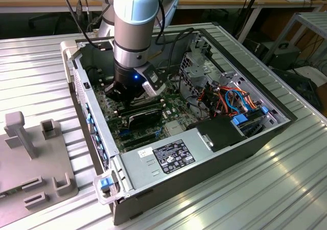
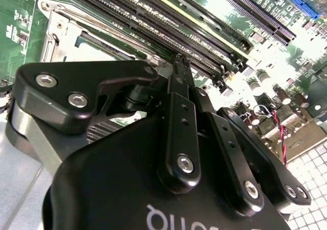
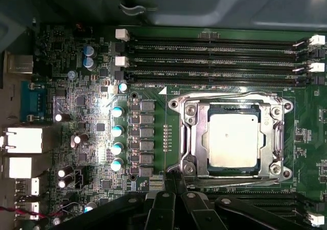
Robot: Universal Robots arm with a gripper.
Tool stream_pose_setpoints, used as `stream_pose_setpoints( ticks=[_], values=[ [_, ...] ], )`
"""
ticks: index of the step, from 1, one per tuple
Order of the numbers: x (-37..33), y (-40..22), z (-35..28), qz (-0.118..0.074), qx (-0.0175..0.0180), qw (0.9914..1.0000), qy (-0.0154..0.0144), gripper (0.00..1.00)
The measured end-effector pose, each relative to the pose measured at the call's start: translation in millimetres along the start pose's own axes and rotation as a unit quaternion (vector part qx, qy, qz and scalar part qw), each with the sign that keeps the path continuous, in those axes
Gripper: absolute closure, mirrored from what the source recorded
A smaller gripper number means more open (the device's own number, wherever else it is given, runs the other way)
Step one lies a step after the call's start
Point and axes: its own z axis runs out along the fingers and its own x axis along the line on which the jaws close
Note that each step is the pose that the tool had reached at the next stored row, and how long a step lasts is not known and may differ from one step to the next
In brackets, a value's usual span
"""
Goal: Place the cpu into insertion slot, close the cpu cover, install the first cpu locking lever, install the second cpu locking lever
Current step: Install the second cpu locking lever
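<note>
Black multi-link gripper (image 2: 176, 69) is hanging low inside the open grey computer case (image 1: 265, 133), fingers drawn together to a narrow point and holding nothing. The tip is sitting just beside the socket edge, likely placed there to work the levers.

In the first wrist view, one flat square silver-beige cpu (image 3: 234, 139) is lying seated in the square silver-rimmed insertion slot (image 3: 176, 138). One thin silver cpu cover frame (image 3: 198, 138) is lying flat around it, the chip showing through its window. I'm judging placing and closing as done.

At 12 o'clock of the socket in that view, four long black memory slots (image 3: 214, 61) are running side by side. At 9 o'clock, five small teal-topped capacitors (image 3: 117, 138) are standing in a column.

The case is resting on the ribbed metal worktop (image 1: 36, 76).
</note>
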Motion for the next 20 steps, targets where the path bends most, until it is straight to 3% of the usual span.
stream_pose_setpoints(
  ticks=[5, 9, 12, 20],
  values=[
    [-0.1, -0.2, -2.8, 0.0, -0.0001, 1.0, -0.0004, 0.89],
    [-0.4, 0.4, -18.0, 0.0, 0.0, 1.0, 0.0, 0.89],
    [-0.5, 0.5, -23.0, 0.0, 0.0, 1.0, 0.0, 0.89],
    [-0.5, 0.6, -23.9, 0.0, 0.0, 1.0, 0.0, 0.89]
  ],
)
